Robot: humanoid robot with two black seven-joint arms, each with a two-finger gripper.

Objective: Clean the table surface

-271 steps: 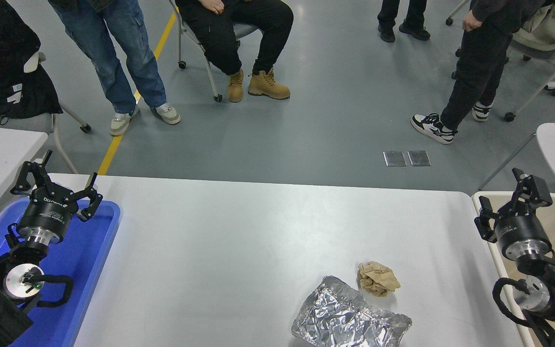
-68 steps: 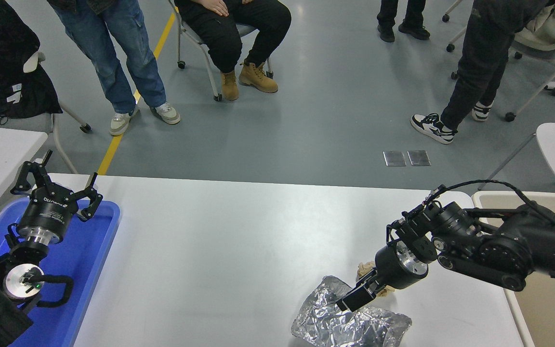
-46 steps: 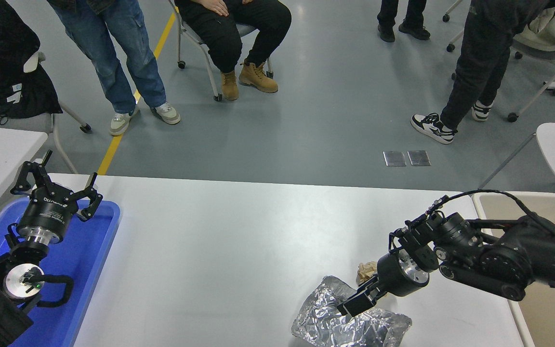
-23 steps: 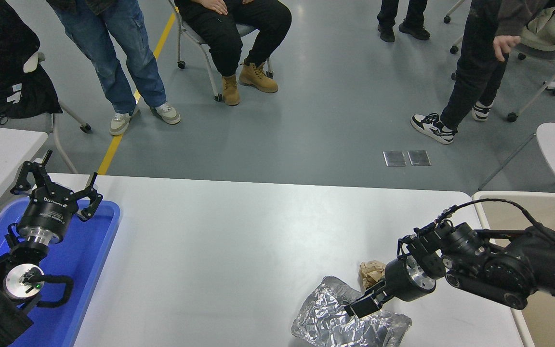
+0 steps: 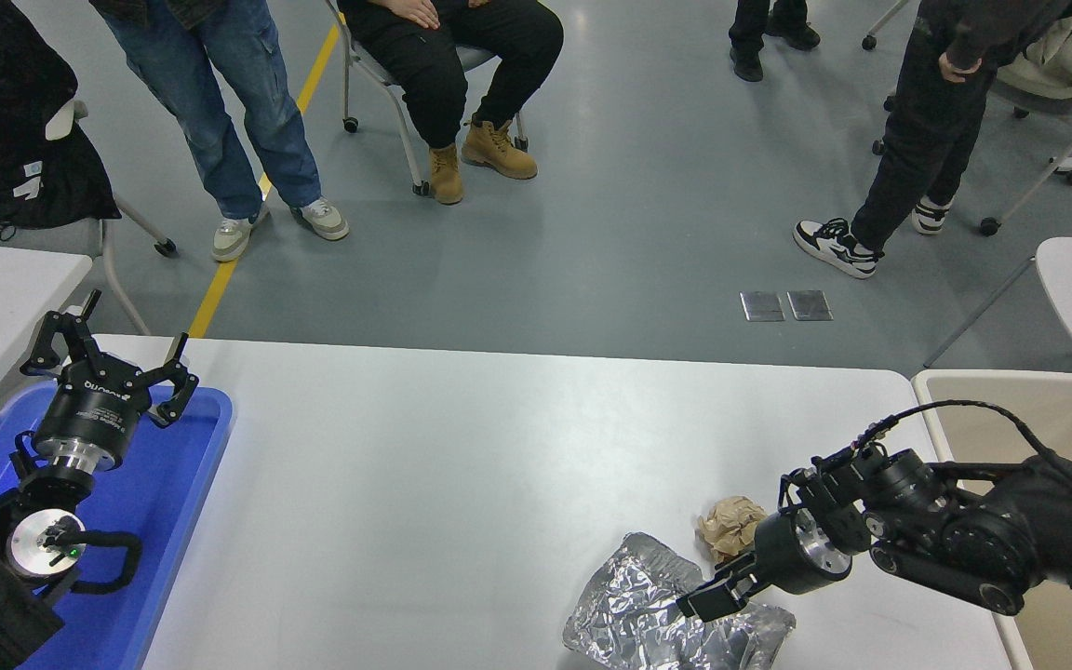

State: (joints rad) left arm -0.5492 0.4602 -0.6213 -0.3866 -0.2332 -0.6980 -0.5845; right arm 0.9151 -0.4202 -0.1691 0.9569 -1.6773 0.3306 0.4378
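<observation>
Desk surface: large glossy white rectangular desk (image 5: pixel 462 465) with rounded corners, filling the lower middle of the view.
Foil: crumpled silver aluminium foil sheet (image 5: pixel 648 619) lying on the desk near its near right edge.
Paper: small crumpled brown paper ball (image 5: pixel 730 527) on the desk, just beyond the foil's far right corner.
Right claw: black right claw (image 5: pixel 711 597) reaches in from the right edge, tips down on the foil's upper right part; whether the fingers are spread or pinched together I cannot tell.
Left claw: black left claw (image 5: pixel 108 372) parked at the lower left, fingers spread, holding nothing, above a blue plastic tray (image 5: pixel 173 502).
Bin: beige container (image 5: pixel 1001 409) at the desk's right end, under the right arm.
People: legs and shoes on the grey floor beyond the desk.
</observation>
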